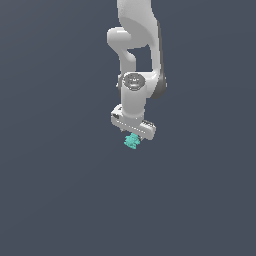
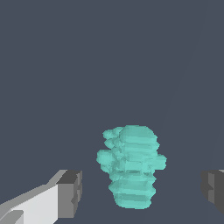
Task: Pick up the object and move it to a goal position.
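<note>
- Object (image 2: 131, 166): teal lumpy bit, sits betw. the two fingertips of the gripper (image 2: 142, 192), nearer one pad, clear gap each side, no contact seen.
- Its long axis looks to run across the line joining the pads, so closing should pinch the narrow way.
- Ext. view: object (image 1: 132, 141) right under gripper (image 1: 134, 134).
- Jaws apart, holding nothing.
- No goal marker visible.

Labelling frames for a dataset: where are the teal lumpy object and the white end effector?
teal lumpy object (image 2: 130, 168): wrist view, middle of its body.
white end effector (image 1: 133, 141): exterior view, midway between fingertips.
</note>
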Available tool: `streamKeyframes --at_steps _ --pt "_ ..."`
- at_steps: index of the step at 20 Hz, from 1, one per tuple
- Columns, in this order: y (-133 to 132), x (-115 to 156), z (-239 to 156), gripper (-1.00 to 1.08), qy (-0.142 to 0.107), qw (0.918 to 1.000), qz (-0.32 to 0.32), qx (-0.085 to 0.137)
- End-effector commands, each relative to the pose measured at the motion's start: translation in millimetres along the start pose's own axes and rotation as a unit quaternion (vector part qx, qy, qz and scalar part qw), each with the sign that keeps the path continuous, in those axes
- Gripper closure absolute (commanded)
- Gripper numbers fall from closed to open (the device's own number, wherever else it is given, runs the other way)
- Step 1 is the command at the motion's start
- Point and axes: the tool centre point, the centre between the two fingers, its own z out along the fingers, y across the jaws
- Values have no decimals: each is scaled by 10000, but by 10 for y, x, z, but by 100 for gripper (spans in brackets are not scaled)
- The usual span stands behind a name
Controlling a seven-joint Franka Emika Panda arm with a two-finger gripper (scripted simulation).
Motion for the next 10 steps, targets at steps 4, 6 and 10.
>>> streamKeyframes --at_steps 4,6,10 --pt "24 -73 71 -92 4 9996 267 -4" --pt "28 -84 82 -92 5 9995 307 -5" --pt "27 -84 85 -92 2 9996 298 -6"
